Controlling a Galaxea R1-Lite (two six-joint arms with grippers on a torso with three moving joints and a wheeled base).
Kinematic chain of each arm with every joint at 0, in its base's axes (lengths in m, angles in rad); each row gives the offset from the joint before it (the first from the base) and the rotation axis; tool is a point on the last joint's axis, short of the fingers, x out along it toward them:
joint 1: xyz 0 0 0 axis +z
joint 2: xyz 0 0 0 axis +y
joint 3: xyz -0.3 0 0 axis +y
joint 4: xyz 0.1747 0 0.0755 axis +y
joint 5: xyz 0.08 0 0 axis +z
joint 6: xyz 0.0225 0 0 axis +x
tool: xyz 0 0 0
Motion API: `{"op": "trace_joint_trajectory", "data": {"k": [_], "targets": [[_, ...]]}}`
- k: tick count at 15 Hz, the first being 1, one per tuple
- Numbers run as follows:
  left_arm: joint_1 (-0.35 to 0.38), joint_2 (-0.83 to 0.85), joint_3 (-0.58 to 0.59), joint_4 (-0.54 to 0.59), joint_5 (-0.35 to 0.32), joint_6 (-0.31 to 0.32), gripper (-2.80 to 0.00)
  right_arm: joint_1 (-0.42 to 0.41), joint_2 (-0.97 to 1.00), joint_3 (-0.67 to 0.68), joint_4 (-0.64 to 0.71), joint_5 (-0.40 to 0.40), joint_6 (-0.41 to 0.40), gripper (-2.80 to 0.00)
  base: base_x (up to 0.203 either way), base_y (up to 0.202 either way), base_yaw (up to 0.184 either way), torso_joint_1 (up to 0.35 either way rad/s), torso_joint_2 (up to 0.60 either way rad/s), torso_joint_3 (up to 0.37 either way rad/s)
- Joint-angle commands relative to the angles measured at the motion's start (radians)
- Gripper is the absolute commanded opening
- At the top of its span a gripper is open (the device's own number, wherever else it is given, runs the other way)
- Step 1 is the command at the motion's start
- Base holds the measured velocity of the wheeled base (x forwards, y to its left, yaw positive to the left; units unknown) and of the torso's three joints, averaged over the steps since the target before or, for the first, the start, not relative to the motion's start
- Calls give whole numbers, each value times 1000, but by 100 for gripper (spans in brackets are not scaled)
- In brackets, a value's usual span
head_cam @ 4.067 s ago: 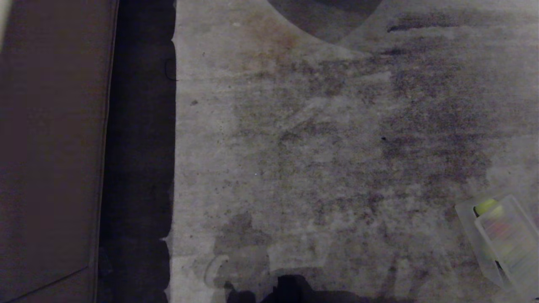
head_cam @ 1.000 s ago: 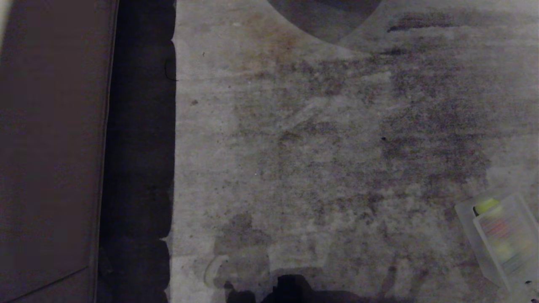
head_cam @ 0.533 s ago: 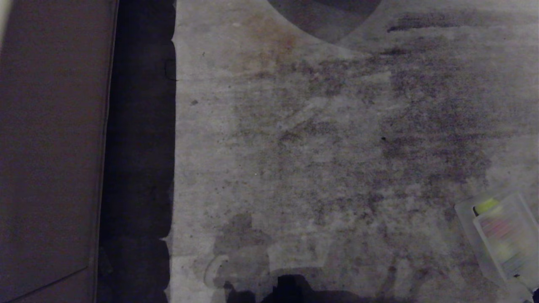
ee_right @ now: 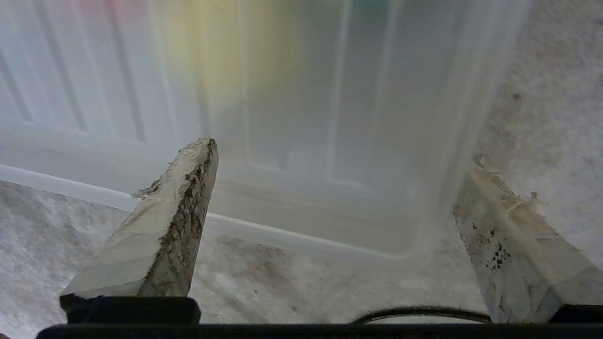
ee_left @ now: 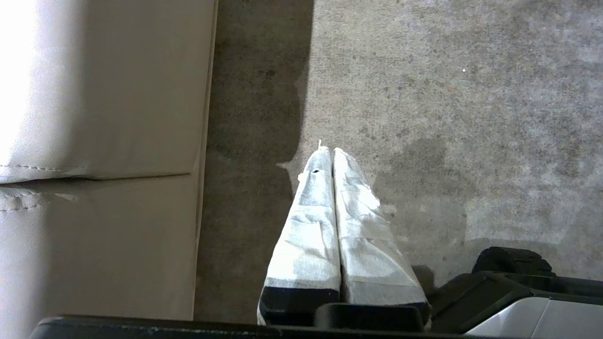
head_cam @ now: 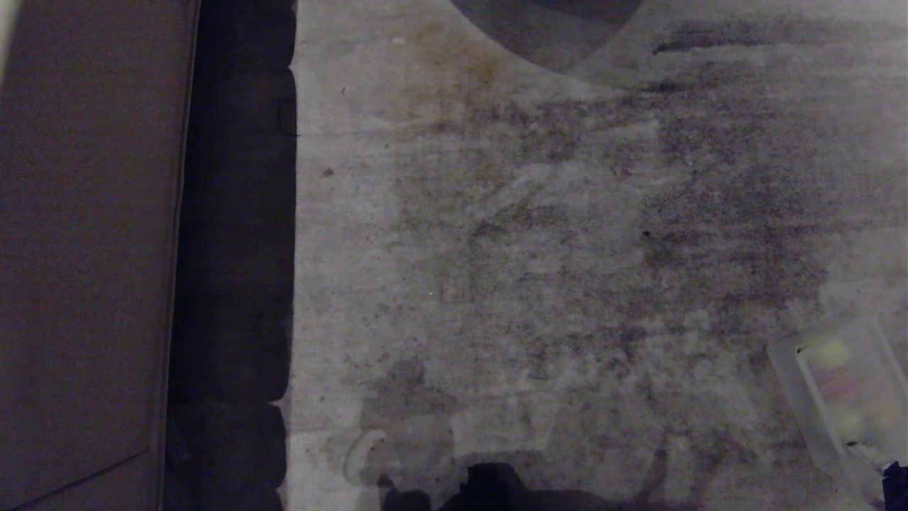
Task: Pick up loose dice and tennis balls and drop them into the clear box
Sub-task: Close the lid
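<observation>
Closest in the right wrist view, the right pincer (ee_right: 341, 179) stands with its two taped fingers (ee_right: 160, 226) wide apart and nothing between them, poised just in front of the clear box (ee_right: 292, 117). The box's ribbed whitish lid fills the upper part of that frame, with blurred pink and yellow tints showing through it; what lies inside cannot be made out. In the left wrist view, the left pincer (ee_left: 333, 151) hangs over the carpet (ee_left: 447, 117) with its white-wrapped fingers pressed together, holding nothing; a pale leather sofa (ee_left: 103, 117) fills the left side of that frame. In the head view, the clear box (head_cam: 784, 369) sits at the lower right edge on the stained grey carpet, faint yellow-green and red smudges visible through its lid. Farther off, the sofa takes the left side, and a dark rounded shape (head_cam: 546, 28) sits at the top centre.
</observation>
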Motion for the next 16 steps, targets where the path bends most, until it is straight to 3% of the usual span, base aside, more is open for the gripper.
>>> {"op": "trace_joint_trajectory", "data": {"k": [1,7,10,13,16], "targets": [[0,1,2,0,1,-1,-280,9,-16,-7,-8,5,7,0,0,0,0,0,0,0],[0,0,2,0,1,-1,-280,-20,-35,-11,-8,27,25,0,0,0,0,0,0,0],[0,2,2,0,1,-1,-280,-70,-81,15,-4,98,-34,0,0,0,0,0,0,0],[0,2,2,0,1,-1,-280,-78,-108,50,22,82,-97,0,0,0,0,0,0,0],[0,2,2,0,1,-1,-280,-56,-161,95,26,87,-105,0,0,0,0,0,0,0]]}}
